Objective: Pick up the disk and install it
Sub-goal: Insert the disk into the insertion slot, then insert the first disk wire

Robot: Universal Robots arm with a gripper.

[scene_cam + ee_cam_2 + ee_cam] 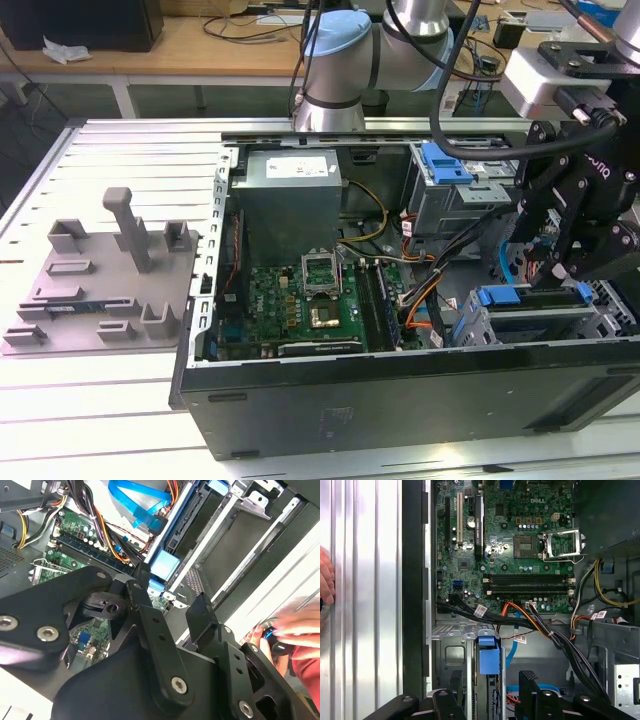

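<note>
The disk [497, 296] stands edge-on in the metal drive cage [600, 318] at the front corner of the open computer case, on the exterior view's right. Only its blue carrier shows, as a tab [488, 657] and a long rail [182, 522]. Its silver face and label are hidden. My gripper [535, 262] hangs just above that cage. In both wrist views its black fingers [527, 680] stand apart on either side of the blue tab, with nothing between them. The gripper [172, 592] is open and touches nothing.
A second cage with a blue latch [445, 163] sits behind. Cable bundles [545, 630] run past the motherboard [310, 300] next to the cage. A grey holder with posts [100, 280] lies on the slatted table at the exterior view's left. A person's hand [295, 630] rests beside the case.
</note>
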